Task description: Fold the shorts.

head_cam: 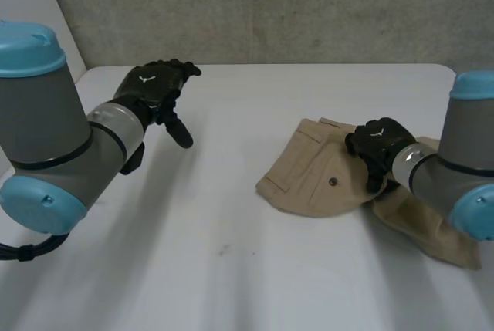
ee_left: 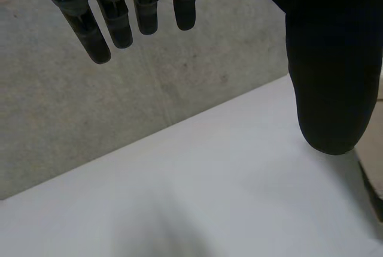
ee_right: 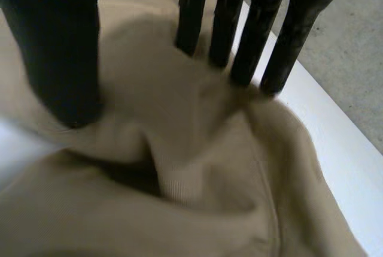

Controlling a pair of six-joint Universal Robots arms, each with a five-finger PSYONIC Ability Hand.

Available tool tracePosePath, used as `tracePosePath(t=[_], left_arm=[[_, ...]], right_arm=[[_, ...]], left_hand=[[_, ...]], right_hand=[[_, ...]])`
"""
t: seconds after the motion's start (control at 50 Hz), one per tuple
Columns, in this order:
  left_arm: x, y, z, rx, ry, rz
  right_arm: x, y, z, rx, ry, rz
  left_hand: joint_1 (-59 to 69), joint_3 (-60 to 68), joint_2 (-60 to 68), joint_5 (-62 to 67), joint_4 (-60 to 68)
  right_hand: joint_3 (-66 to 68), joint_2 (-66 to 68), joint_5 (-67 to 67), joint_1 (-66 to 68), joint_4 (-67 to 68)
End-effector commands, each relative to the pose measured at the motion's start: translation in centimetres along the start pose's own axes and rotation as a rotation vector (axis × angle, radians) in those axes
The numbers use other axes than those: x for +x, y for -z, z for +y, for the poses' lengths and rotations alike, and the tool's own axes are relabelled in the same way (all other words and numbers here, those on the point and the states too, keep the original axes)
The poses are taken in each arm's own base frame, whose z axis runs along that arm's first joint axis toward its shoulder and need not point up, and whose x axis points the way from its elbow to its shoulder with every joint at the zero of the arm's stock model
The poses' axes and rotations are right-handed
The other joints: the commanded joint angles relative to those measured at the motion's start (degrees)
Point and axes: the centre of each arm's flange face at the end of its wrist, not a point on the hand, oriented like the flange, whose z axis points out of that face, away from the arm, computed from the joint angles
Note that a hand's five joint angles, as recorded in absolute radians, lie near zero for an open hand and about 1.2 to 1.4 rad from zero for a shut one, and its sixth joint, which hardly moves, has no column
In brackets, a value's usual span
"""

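Note:
The beige shorts [head_cam: 316, 180] lie bunched on the right side of the white table [head_cam: 231, 261], with a pocket and a dark button facing up. My right hand [head_cam: 374, 144] rests on their middle. In the right wrist view its straight fingers [ee_right: 224, 23] press their tips into the cloth [ee_right: 209, 149], and the thumb [ee_right: 60, 47] presses down a little apart from them, with a soft ridge of cloth raised between. My left hand [head_cam: 154, 88] hovers open above the table's far left, well away from the shorts, with its fingers [ee_left: 119, 23] straight and its thumb [ee_left: 329, 77] spread.
A grey concrete wall [head_cam: 270, 7] runs behind the table's far edge. Part of the shorts lies under my right forearm [head_cam: 440, 169], near the table's right side.

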Motion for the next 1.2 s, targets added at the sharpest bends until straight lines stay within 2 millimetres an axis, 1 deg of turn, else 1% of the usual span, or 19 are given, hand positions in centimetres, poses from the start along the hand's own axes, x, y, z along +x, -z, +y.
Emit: tracePosePath(t=[0.02, 0.1, 0.16, 0.26, 0.32, 0.34, 0.42, 0.52, 0.58, 0.62, 0.66, 0.68, 0.78, 0.86, 0.88, 0.9, 1.04, 1.1, 1.2], left_arm=[[-1.3, 0.5, -1.8, 0.049, 0.0, -0.042], [-2.4, 0.9, -3.1, 0.086, 0.002, -0.071], [-3.6, 1.5, -5.0, 0.142, 0.0, -0.106], [-6.4, 2.1, -7.2, 0.224, -0.002, -0.183], [-8.1, 2.4, -8.1, 0.255, -0.007, -0.231], [-8.4, 2.5, -8.3, 0.259, -0.007, -0.24], [-9.7, 2.5, -8.8, 0.273, -0.009, -0.273], [-10.3, 2.5, -9.1, 0.281, -0.009, -0.291], [-10.4, 2.5, -9.0, 0.273, -0.008, -0.293], [-10.4, 2.5, -8.8, 0.261, -0.006, -0.293], [-10.3, 2.5, -8.1, 0.229, 0.0, -0.291], [-10.3, 2.5, -7.8, 0.216, 0.004, -0.29], [-9.8, 2.9, -4.6, 0.055, 0.027, -0.279], [-8.7, 3.8, -1.2, -0.102, 0.05, -0.239], [-8.4, 4.0, -0.5, -0.131, 0.053, -0.229], [-8.0, 4.4, 0.8, -0.179, 0.06, -0.208], [-5.4, 5.9, 5.6, -0.299, 0.02, -0.021], [-4.8, 6.2, 6.9, -0.317, -0.012, 0.021], [-4.2, 6.1, 8.9, -0.325, -0.079, 0.038]], right_arm=[[0.2, -1.8, -0.4, 0.123, -0.023, 0.073], [-1.8, -1.7, -1.7, 0.18, 0.005, 0.043], [-5.0, -0.5, -3.9, 0.249, 0.037, -0.029], [-11.5, 3.2, -9.0, 0.42, 0.101, -0.165], [-14.2, 4.9, -10.2, 0.475, 0.116, -0.231], [-15.9, 5.9, -11.0, 0.509, 0.12, -0.275], [-19.1, 7.6, -11.7, 0.559, 0.12, -0.363], [-20.9, 8.3, -12.1, 0.604, 0.098, -0.398], [-21.0, 8.4, -12.6, 0.629, 0.06, -0.402], [-20.9, 8.5, -12.7, 0.632, 0.046, -0.405], [-20.5, 8.8, -12.8, 0.625, 0.044, -0.39], [-20.3, 8.9, -12.7, 0.619, 0.046, -0.385], [-18.5, 10.2, -12.0, 0.556, 0.051, -0.371], [-13.4, 10.0, -11.2, 0.467, 0.009, -0.289], [-11.4, 9.5, -10.2, 0.407, -0.008, -0.252], [-10.7, 9.3, -9.6, 0.376, -0.013, -0.24], [-6.4, 8.2, -4.6, 0.199, -0.09, -0.179], [-5.8, 8.1, -2.6, 0.165, -0.117, -0.182], [-5.9, 8.2, -1.1, 0.174, -0.125, -0.17]], left_hand=[[0.02, -0.04, 0.38, -0.56, 0.28], [-0.15, -0.21, 0.21, -0.73, 0.11], [-0.49, -0.54, -0.13, -1.07, -0.22], [-0.65, -0.71, -0.3, -1.24, -0.39], [-0.49, -0.55, -0.13, -1.07, -0.23], [-0.49, -0.54, -0.13, -1.07, -0.22], [-0.48, -0.54, -0.13, -1.07, -0.22], [-0.15, -0.21, 0.21, -0.73, 0.11], [-0.15, -0.21, 0.21, -0.73, 0.11], [-0.15, -0.21, 0.21, -0.73, 0.11], [-0.15, -0.21, 0.21, -0.73, 0.11], [-0.15, -0.21, 0.21, -0.73, 0.11], [0.02, -0.04, 0.38, -0.56, 0.28], [1.53, 1.47, 1.89, 0.94, 1.79], [1.53, 1.47, 1.89, 0.95, 1.79], [1.7, 1.64, 2.06, 1.12, 1.96], [2.37, 2.31, 2.72, 1.78, 2.63], [4.05, 3.99, 4.41, 3.47, 4.31], [12.12, 12.06, 12.48, 11.54, 12.38]], right_hand=[[44.66, 44.35, 46.0, 49.96, 45.42], [44.66, 44.35, 46.0, 49.96, 45.42], [44.66, 44.35, 46.0, 49.96, 45.42], [44.66, 44.35, 46.0, 49.96, 45.42], [44.66, 44.35, 46.0, 49.96, 45.42], [44.66, 44.35, 46.0, 49.96, 45.42], [44.66, 44.35, 46.0, 49.96, 45.42], [44.66, 44.35, 46.0, 49.96, 45.42], [44.66, 44.35, 46.0, 49.96, 45.42], [22.14, 21.84, 23.49, 27.45, 22.9], [-16.78, -17.09, -15.44, -11.48, -16.02], [-25.34, -25.65, -24.0, -20.04, -24.58], [-25.34, -25.65, -24.0, -20.04, -24.58], [-25.34, -25.65, -24.0, -20.04, -24.58], [-25.34, -25.65, -24.0, -20.04, -24.58], [-25.34, -25.65, -24.0, -20.04, -24.58], [-25.34, -25.65, -24.0, -20.04, -24.58], [-25.34, -25.65, -24.0, -20.04, -24.58], [-25.34, -25.65, -24.0, -20.04, -24.58]])
